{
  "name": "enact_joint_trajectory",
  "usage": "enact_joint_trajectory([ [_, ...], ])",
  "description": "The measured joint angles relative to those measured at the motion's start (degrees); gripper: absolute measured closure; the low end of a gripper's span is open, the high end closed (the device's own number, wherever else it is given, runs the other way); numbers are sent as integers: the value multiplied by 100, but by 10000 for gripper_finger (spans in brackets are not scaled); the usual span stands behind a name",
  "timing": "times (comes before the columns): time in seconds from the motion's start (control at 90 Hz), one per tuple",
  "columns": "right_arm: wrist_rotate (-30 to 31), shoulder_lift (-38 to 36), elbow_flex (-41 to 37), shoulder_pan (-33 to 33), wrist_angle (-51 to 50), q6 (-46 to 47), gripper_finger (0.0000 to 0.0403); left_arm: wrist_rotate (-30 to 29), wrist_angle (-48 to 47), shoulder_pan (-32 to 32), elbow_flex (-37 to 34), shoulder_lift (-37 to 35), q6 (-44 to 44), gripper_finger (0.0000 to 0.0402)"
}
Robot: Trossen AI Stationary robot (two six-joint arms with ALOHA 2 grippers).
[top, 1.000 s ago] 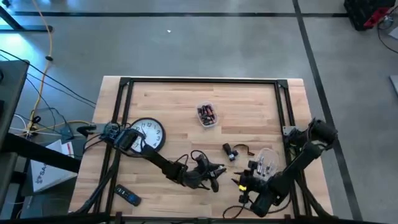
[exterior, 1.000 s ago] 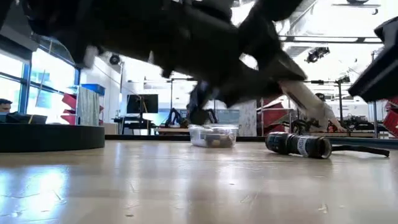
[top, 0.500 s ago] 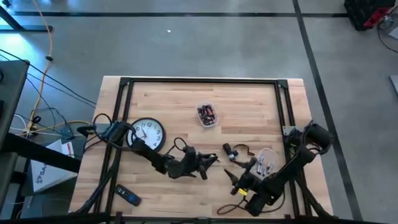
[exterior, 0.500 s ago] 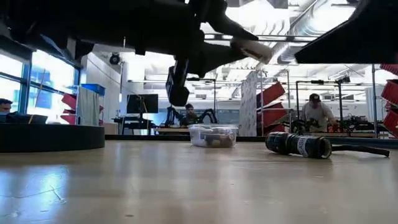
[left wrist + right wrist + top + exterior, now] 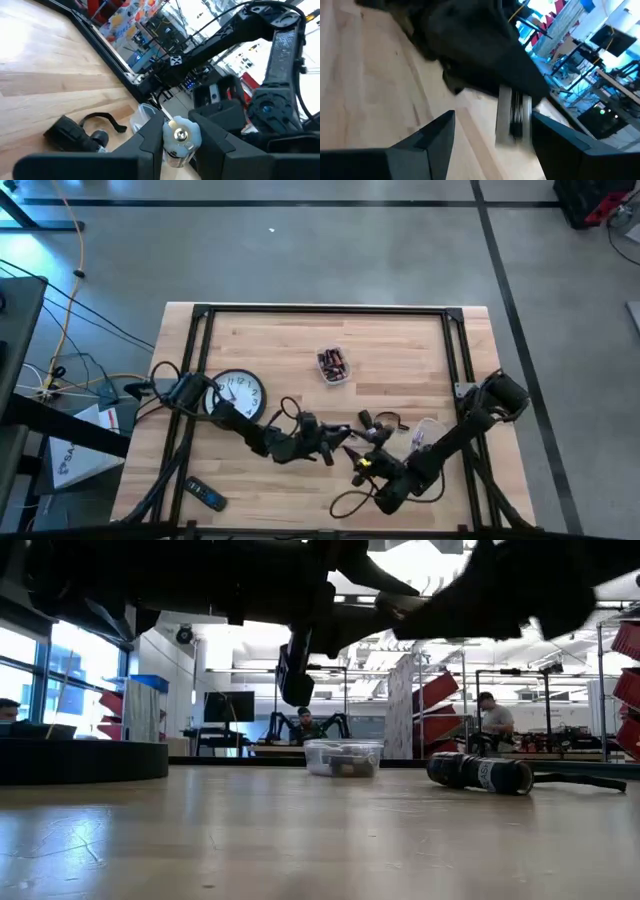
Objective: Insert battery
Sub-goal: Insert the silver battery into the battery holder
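The left gripper (image 5: 175, 145) grips a battery (image 5: 181, 134) near the flashlight (image 5: 372, 421). The right gripper (image 5: 362, 463), fingers spread, faces it.

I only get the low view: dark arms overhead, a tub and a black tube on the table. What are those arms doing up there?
Observer: The left hand grips a battery between its fingers, above the table.
Operator: And the other arm?
Observer: The right hand is open and points at that battery from close by.
Operator: What is the low dark slab at my left edge?
Observer: A clock lying face up, near the left arm's base.
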Motion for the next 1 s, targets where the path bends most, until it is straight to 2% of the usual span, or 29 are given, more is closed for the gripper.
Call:
enact_joint_trajectory([
  [0.533, 7, -13, 0, -135, -21, -183, 323, -284, 267, -106, -157, -13, -208, 337],
  [1.0, -10, -13, 2, -129, -21, -188, 335, -174, 321, -120, -157, -13, -192, 324],
])
